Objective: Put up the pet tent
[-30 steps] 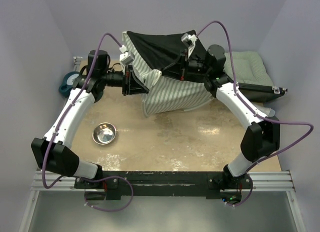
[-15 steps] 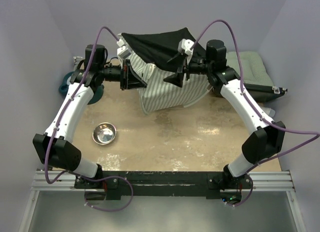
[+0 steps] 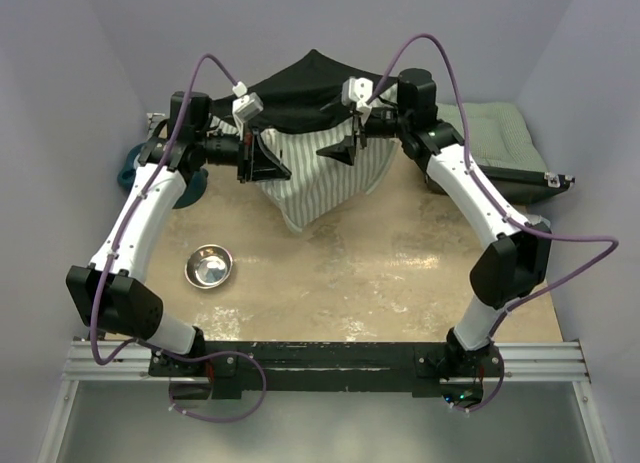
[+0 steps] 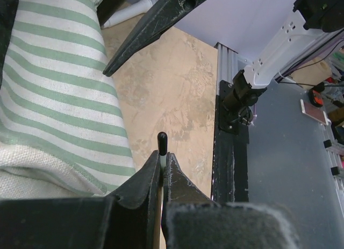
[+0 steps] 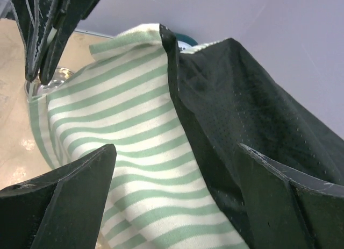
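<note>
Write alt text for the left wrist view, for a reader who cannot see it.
Seen from the wrist, the left gripper is shut on a thin, black-tipped tent pole that pokes out between its fingertips. Green-and-white striped fabric of the pet tent fills the left side, with the beige table beyond.

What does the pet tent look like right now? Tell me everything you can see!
The pet tent is soft cloth with pale green and white stripes, plus a dark mesh panel on top. It is not set up yet: it hangs crumpled, lifted up, at the far side of the table. The left gripper is shut on its thin pole, which has a black tip. The right gripper is open beside the fabric, not gripping it.
</note>
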